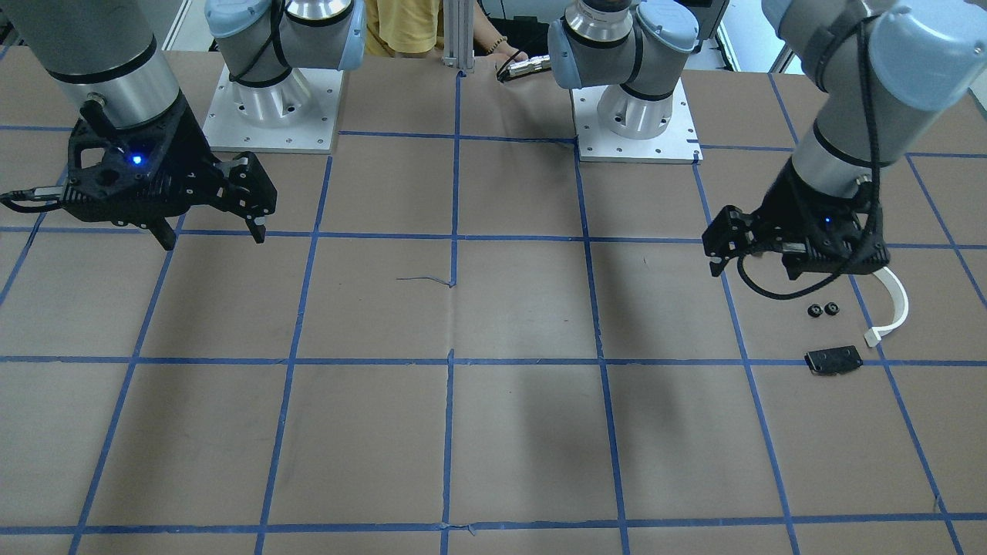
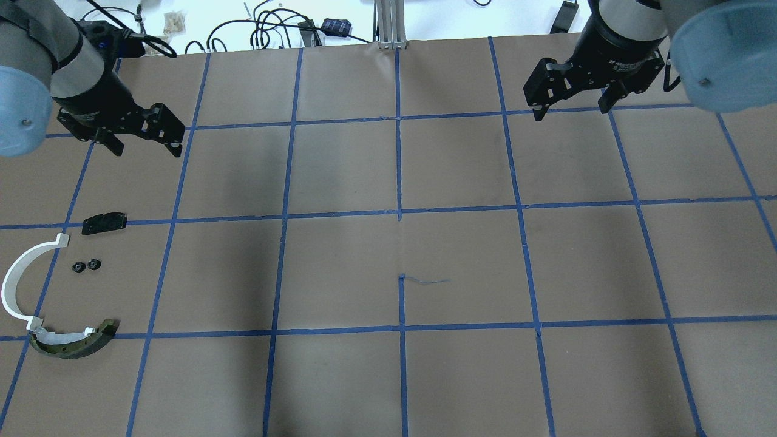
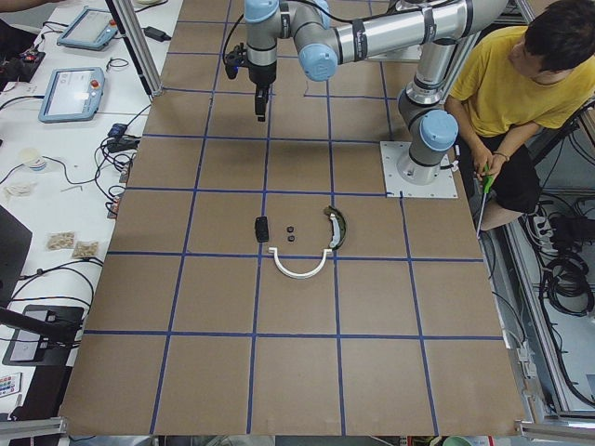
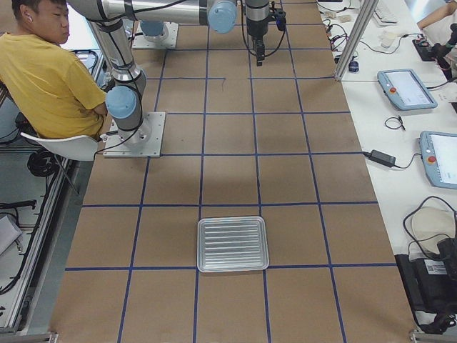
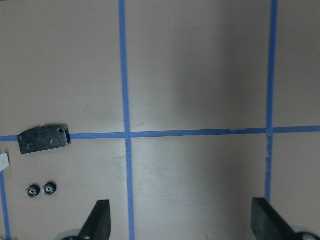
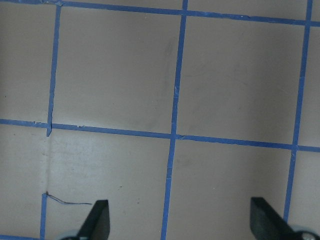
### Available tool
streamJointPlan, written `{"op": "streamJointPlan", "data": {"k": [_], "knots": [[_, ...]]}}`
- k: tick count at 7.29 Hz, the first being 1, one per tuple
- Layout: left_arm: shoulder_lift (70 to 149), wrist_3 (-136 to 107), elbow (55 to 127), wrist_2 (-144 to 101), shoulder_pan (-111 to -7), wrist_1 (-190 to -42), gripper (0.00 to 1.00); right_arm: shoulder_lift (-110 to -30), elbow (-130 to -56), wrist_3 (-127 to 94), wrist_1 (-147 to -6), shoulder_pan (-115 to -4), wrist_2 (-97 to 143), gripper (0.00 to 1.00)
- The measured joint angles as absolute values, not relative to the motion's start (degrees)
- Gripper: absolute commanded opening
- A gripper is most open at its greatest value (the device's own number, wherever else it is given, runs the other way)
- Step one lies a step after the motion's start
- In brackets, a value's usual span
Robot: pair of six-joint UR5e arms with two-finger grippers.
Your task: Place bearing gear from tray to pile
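The pile lies at the left of the overhead view: a white plastic arc [image 2: 17, 285], a dark curved piece [image 2: 73, 344], a flat black plate [image 2: 104, 223] and two small black bearing gears [image 2: 85, 265]. The gears [image 5: 41, 189] and the plate [image 5: 43, 140] also show in the left wrist view. My left gripper [image 2: 145, 147] hangs open and empty above the table, beyond the plate. My right gripper [image 2: 570, 112] is open and empty at the far right. The silver tray [image 4: 233, 244] shows only in the exterior right view and looks empty.
The table is brown paper with a blue tape grid. Both arm bases [image 1: 274, 108] stand on white plates at the robot's side. A person in a yellow shirt [image 3: 507, 84] sits beside the robot. Cables and tablets lie past the far table edge [image 2: 273, 27].
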State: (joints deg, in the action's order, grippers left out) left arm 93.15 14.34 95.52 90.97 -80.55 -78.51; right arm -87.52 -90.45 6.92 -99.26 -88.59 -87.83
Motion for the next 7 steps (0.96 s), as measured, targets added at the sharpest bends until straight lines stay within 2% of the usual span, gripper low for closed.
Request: {"op": "streamJointPlan", "data": {"k": [7], "knots": [[89.48, 11.47, 92.19, 90.12, -85.00, -87.55, 1.00, -87.39, -90.52, 6.94, -99.29, -88.59, -87.88, 1.00]]}}
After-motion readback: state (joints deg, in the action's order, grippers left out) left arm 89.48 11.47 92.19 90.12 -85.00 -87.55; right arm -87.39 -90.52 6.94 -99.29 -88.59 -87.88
